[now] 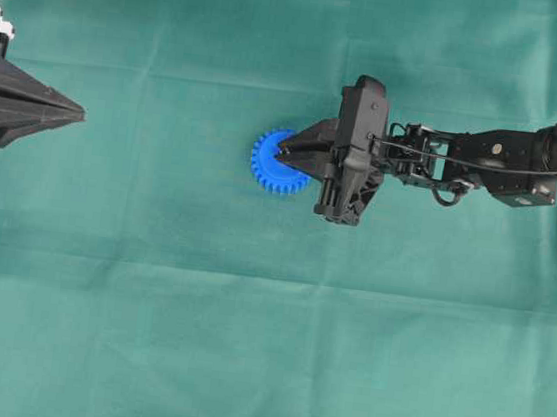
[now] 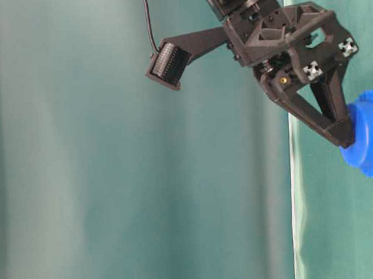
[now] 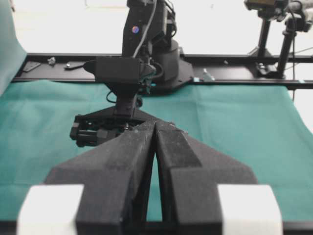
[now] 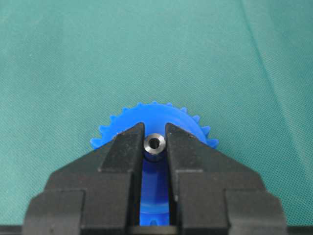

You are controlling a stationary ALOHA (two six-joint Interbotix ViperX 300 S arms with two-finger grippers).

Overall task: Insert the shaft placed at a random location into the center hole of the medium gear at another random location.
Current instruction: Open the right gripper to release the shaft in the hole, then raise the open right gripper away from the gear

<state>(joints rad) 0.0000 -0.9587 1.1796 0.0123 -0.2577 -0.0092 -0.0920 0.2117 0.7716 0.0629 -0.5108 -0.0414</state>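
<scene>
Shaft (image 4: 154, 144) stands in blue medium gear (image 1: 267, 162) mid-counter (image 1: 143, 334); right pincer (image 4: 154, 142) tips flank it, grip unclear. Left pincer (image 3: 155, 134) clenched, empty, at left edge.

Right arm (image 1: 496, 153): matte black segmented links, silver screw heads, thin black cable looped along the wrist. Right gripper (image 1: 283, 153): black angular plastic fingers tapering to points, open triangular bracing, small white cross-marked fittings on the frame. Black boxy wrist camera on a bracket. Left gripper (image 1: 80, 113): black wedge-shaped fingers, white end blocks. Black base with red-blue round sticker (image 3: 135, 29).
</scene>
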